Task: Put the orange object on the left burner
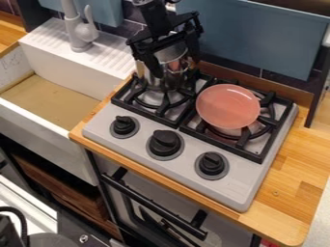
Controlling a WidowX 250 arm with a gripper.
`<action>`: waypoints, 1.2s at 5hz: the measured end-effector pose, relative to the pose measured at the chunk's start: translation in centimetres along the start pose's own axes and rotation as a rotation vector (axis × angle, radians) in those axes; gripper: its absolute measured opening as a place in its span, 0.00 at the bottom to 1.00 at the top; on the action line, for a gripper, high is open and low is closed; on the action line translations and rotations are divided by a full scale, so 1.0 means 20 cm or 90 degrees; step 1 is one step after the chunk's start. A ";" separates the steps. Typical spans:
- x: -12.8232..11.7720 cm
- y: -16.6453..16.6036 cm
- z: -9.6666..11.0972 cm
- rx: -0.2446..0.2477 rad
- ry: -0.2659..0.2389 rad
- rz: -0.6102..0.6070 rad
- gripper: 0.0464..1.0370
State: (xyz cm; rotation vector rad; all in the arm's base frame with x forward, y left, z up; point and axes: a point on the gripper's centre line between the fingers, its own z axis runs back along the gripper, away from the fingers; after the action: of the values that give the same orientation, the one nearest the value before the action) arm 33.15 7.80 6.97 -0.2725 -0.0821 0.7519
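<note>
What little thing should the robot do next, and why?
Probably use the gripper to move the silver pot off the left burner, because the pot is in the way there and the orange plate sits on the right burner.

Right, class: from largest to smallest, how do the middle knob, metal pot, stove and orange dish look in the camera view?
1. Stove
2. Orange dish and metal pot: too alike to rank, pot partly hidden
3. Middle knob

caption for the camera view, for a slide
Black claw at a metal pot over the left burner, with the orange plate sitting on the right burner.
</note>
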 end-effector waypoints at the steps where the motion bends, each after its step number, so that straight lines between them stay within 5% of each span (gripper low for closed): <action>1: -0.02 0.02 -0.06 0.005 0.020 0.011 0.96; 2: -0.11 0.03 -0.14 -0.030 0.028 0.080 0.96; 4: -0.17 -0.02 -0.20 -0.084 -0.019 0.219 0.96; 6: -0.25 -0.08 -0.28 -0.074 -0.092 0.273 0.96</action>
State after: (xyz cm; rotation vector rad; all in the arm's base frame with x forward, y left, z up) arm 31.45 2.00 2.11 -0.3517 -0.2081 1.1960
